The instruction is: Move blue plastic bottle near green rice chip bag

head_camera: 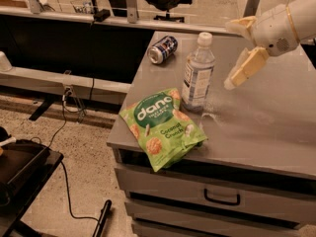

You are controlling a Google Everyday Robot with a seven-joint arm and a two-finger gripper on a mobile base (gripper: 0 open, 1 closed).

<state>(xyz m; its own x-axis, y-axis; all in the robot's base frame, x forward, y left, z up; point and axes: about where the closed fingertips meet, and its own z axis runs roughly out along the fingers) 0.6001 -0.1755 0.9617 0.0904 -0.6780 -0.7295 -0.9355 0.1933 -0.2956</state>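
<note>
The blue plastic bottle (198, 73) stands upright on the grey cabinet top (266, 117), its white cap on. Its base touches the far right corner of the green rice chip bag (162, 126), which lies flat near the front left corner. My gripper (234, 53) is open and empty, to the right of the bottle and clear of it, at about cap-to-shoulder height. One cream finger (246, 67) slants down toward the bottle; the other (240, 26) points left above it.
A blue-and-silver drink can (162, 49) lies on its side at the back left of the top. The cabinet has drawers (222, 199) below. A dark low table (19, 169) and cables are on the floor at the left.
</note>
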